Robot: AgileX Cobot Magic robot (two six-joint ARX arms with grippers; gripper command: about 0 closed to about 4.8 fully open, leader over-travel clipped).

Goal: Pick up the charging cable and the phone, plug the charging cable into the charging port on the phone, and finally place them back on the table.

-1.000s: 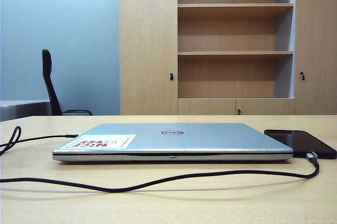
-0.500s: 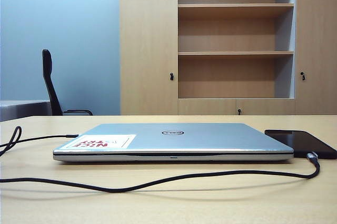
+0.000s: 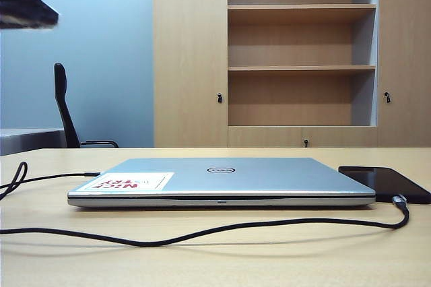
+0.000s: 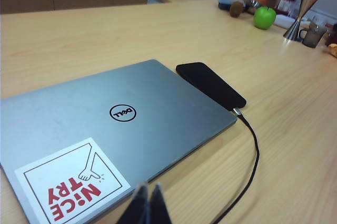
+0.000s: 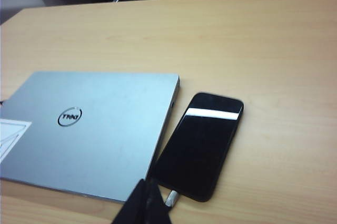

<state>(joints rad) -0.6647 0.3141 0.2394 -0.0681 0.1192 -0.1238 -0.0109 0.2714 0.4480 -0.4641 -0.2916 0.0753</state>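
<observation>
Lower now, both pinched-shut, empty grippers, left (image 4: pixel 147 205) and right (image 5: pixel 146 203), hang above one black phone (image 5: pixel 199 145), cable (image 4: pixel 251 153) plugged in.

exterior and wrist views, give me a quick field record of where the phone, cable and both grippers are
phone: lies flat on the table, screen up, beside the closed laptop
charging cable: plug sits at the phone's short edge, looks inserted; cord runs along the table in front of the laptop
left gripper: shut, empty, above the laptop's stickered corner
right gripper: shut, empty, above the plug end of the phone
task state: phone and cable joined and resting on the table, neither held
</observation>
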